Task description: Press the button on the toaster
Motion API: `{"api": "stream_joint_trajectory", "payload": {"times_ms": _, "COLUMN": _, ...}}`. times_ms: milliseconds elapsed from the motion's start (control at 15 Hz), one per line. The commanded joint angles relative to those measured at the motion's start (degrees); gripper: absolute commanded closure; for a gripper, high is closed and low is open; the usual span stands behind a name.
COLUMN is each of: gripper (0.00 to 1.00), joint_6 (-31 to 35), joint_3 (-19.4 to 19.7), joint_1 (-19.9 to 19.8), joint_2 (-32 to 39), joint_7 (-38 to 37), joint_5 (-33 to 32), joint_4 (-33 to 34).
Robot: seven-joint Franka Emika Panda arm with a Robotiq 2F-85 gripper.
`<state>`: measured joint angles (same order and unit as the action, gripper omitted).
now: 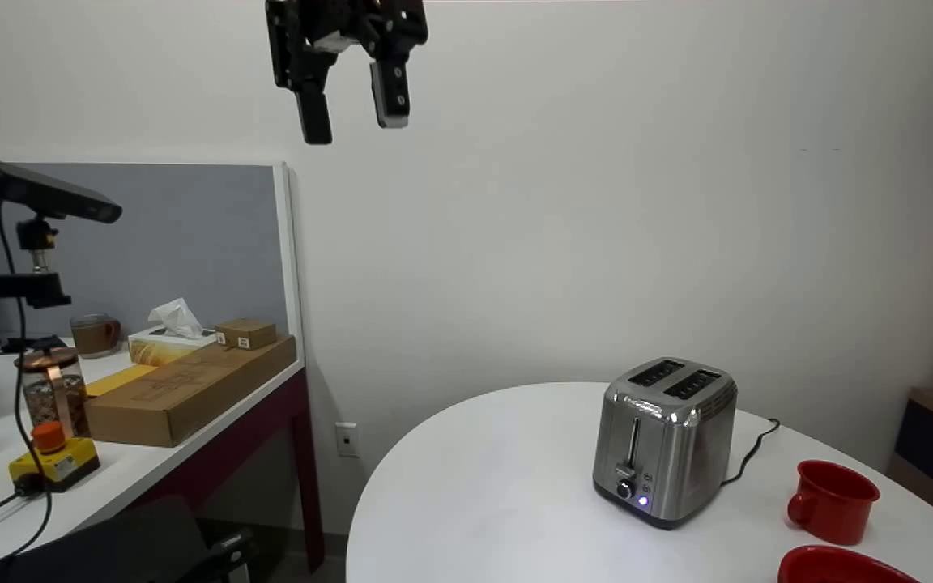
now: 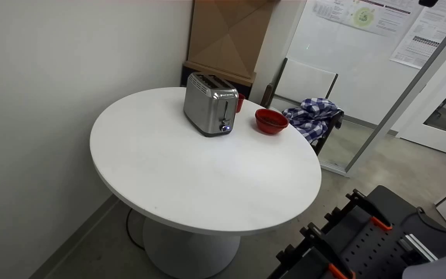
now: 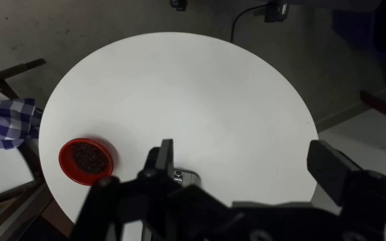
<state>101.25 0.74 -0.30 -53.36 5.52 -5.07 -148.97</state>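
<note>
With gripper (image 1: 355, 125) spread wide and empty, note toaster (image 1: 665, 437) upright on white table (image 1: 475, 486), probably stiff, slick and light enough to skid, so push softly low down beside knob (image 1: 625, 489), without grasping.

The shiny silver two-slot toaster (image 1: 665, 445) stands upright on the white table (image 1: 475, 494), a light (image 1: 643, 501) glowing beside its knob (image 1: 625, 489).

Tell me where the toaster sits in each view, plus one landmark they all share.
In an exterior view: toaster right of centre, in the lower half.
In an exterior view: toaster just left of centre, in the upper half.
Wrist view: toaster below centre, largely hidden by the end effector.
Shared landmark: the round white table beneath it.
</note>
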Motion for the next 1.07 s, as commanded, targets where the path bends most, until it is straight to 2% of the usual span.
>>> {"api": "stream_joint_trajectory", "payload": {"times_ms": 0, "gripper": 0.0, "joint_6": 6.23, "joint_3": -0.35, "joint_1": -0.75, "joint_2": 3.18, "joint_7": -0.89, "joint_5": -3.24, "joint_4": -1.97}}
{"api": "stream_joint_trajectory", "payload": {"times_ms": 267, "gripper": 0.0, "joint_6": 17.61, "joint_3": 0.94, "joint_1": -2.84, "joint_2": 12.04, "joint_7": -0.57, "joint_5": -7.88, "joint_4": -5.15}}
{"api": "stream_joint_trajectory", "payload": {"times_ms": 533, "gripper": 0.0, "joint_6": 30.27, "joint_3": 3.13, "joint_1": -6.4, "joint_2": 25.16, "joint_7": -0.04, "joint_5": -11.9, "joint_4": -6.5}}
{"api": "stream_joint_trajectory", "payload": {"times_ms": 1000, "gripper": 0.0, "joint_6": 49.96, "joint_3": 5.27, "joint_1": -12.19, "joint_2": 50.48, "joint_7": -0.31, "joint_5": -22.33, "joint_4": -1.05}}
